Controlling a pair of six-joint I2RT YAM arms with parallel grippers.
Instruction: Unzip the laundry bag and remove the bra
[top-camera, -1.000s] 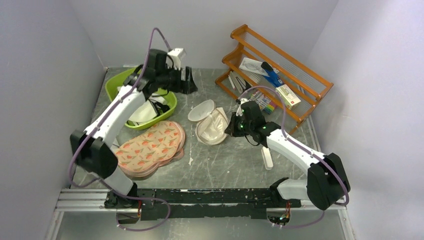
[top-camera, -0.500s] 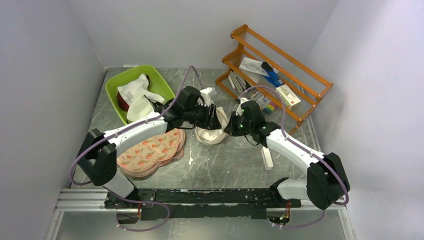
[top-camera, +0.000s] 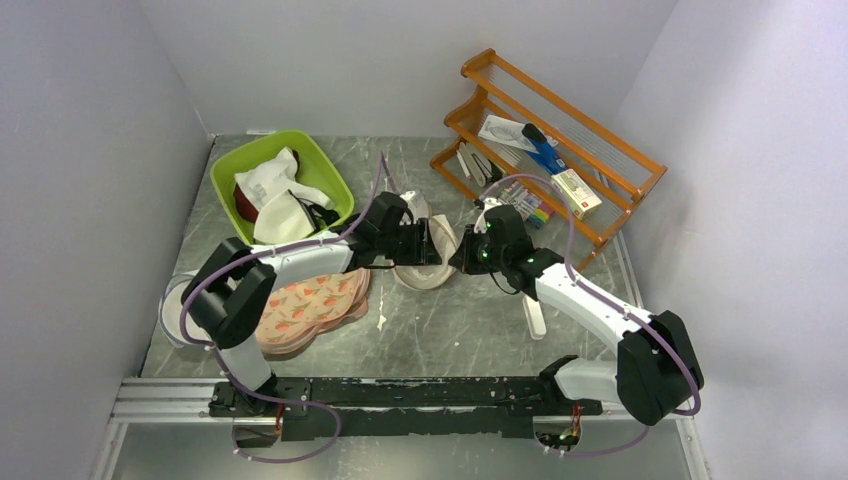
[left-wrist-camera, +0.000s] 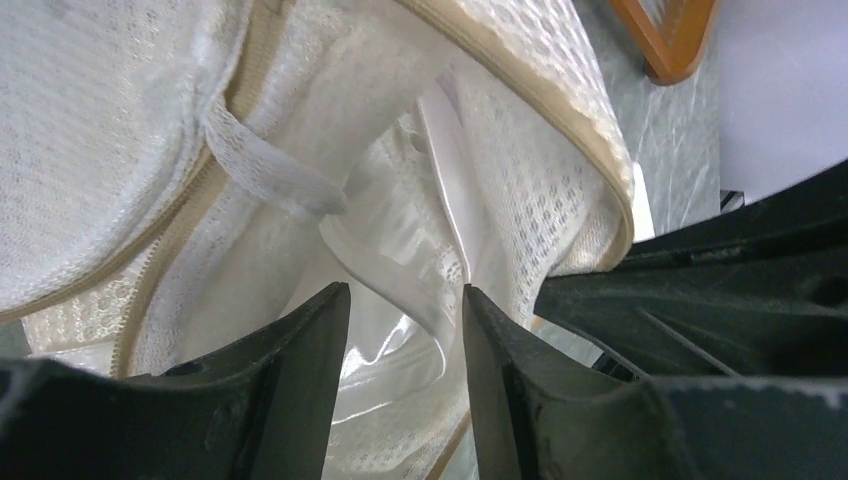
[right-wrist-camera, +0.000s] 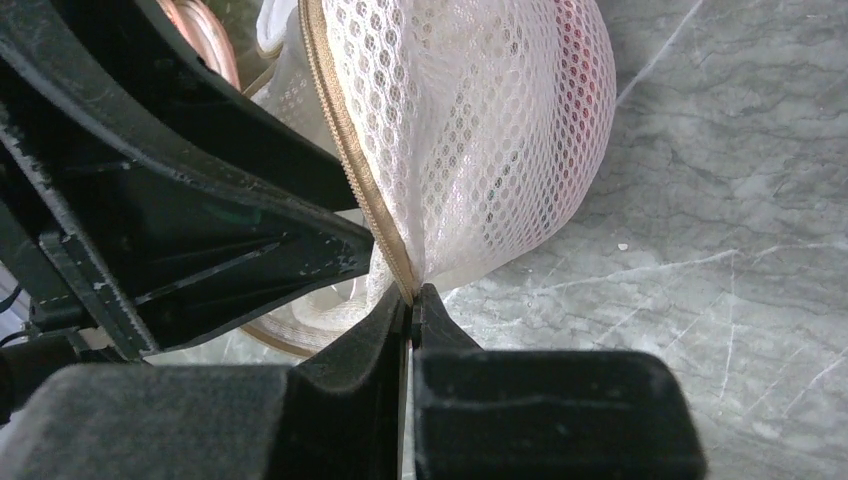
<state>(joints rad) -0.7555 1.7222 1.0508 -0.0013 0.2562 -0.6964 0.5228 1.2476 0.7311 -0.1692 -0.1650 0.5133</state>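
Left gripper now deeper inside laundry bag, jaws apart.

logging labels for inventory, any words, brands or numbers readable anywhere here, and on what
No text can be read in any view.
Small box on the wooden rack: printed, too small to read.
White packet on the rack: marks too blurred.
Laundry bag: mesh only, no lettering in view.

Plain pale walls enclose a scuffed grey table with an orange wooden rack back right.
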